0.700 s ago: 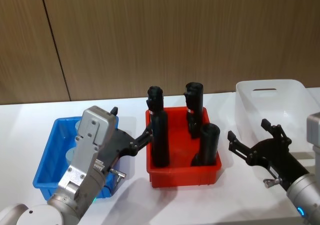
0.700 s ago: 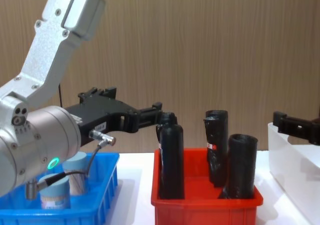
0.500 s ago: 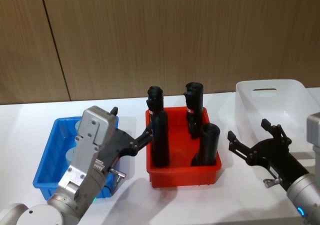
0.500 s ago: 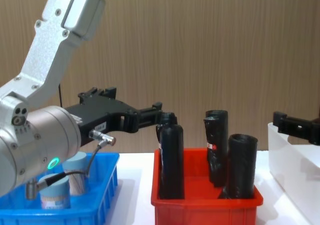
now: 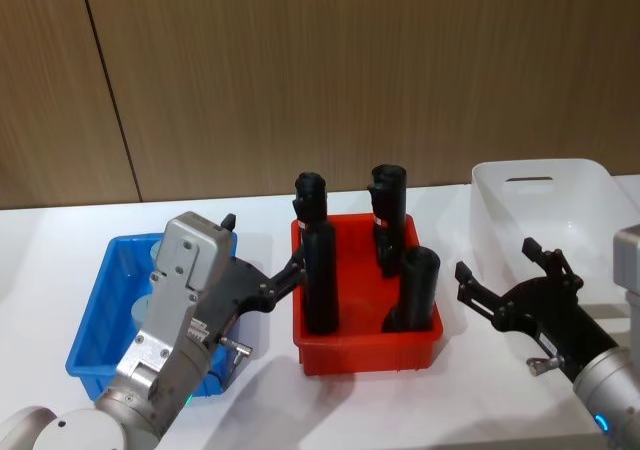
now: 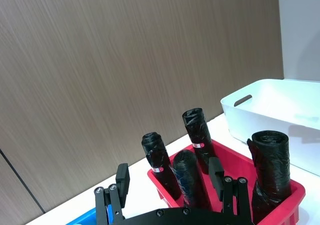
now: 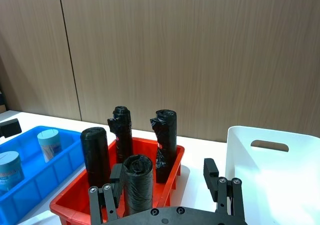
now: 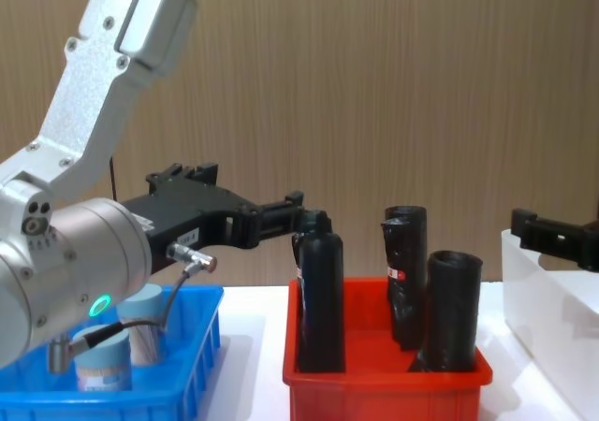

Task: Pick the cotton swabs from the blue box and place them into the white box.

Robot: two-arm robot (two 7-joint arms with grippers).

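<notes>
red bin [image 5: 370, 355]: It stands on the table straight ahead of me, and I place everything else by it.
left claw [image 5: 262, 247]: I hold it raised on the red bin's left, above the side of the blue box that faces the red bin. Its fingers are spread wide with nothing between them. One fingertip [image 5: 296, 263] reaches close to the red bin's left wall, about level with the tops of the rolls as the chest view has it.
right claw [image 5: 497, 260]: I hold it off the table on the red bin's right, apart from the bin and nearer to me than the white box. Its fingers are splayed too and grip nothing.
cotton swabs [image 7: 49, 144]: Two tubs with pale blue lids stand upright in the blue box, left of the red bin. Neither claw touches them.
blue box [image 5: 92, 322]: It sits on the table just left of the red bin, with a narrow strip of table between the two.
white box [image 5: 495, 220]: It sits right of the red bin and a little farther from me. Its oval handle cutout is in the wall farthest from me.
black rolls [image 5: 320, 270]: Four stand upright inside the red bin, all taller than its walls.
table [image 5: 200, 215]: It is white and carries the three bins in a row, with the red bin in the middle.
wall [image 5: 300, 70]: Brown wood panelling rises behind the red bin.
</notes>
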